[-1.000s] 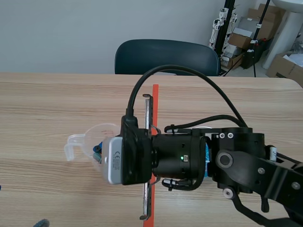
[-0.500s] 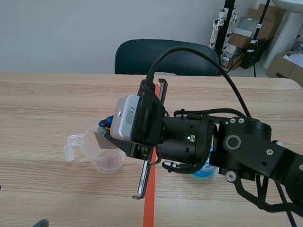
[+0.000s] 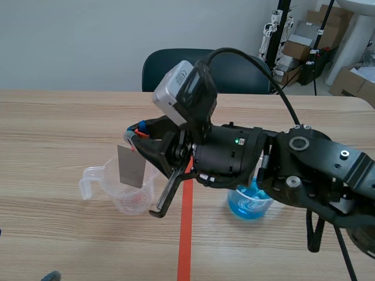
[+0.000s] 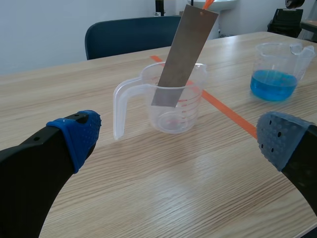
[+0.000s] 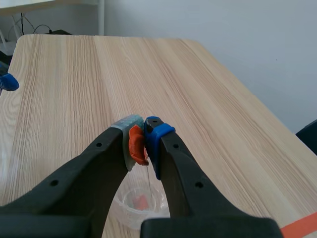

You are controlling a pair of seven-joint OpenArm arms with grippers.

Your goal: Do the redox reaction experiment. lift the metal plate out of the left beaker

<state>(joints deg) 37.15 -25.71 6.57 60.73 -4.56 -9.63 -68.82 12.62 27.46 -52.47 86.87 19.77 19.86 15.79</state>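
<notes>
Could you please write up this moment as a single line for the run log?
right gripper: shut on metal plate | metal plate: tilted, lower end in left beaker | left gripper: open

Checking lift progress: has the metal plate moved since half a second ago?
Yes. The metal plate, pinched by the right gripper, stands higher against the clear beaker, with its lower end inside it.

A plain pale grey wall [image 3: 70, 41] fills the scene view's upper left. At top centre a dark teal chair [image 3: 234, 76] stands behind the light wooden table [image 3: 53, 123]. Cardboard boxes [image 3: 304, 47] and black stands [image 3: 282, 23] crowd the upper right corner.
</notes>
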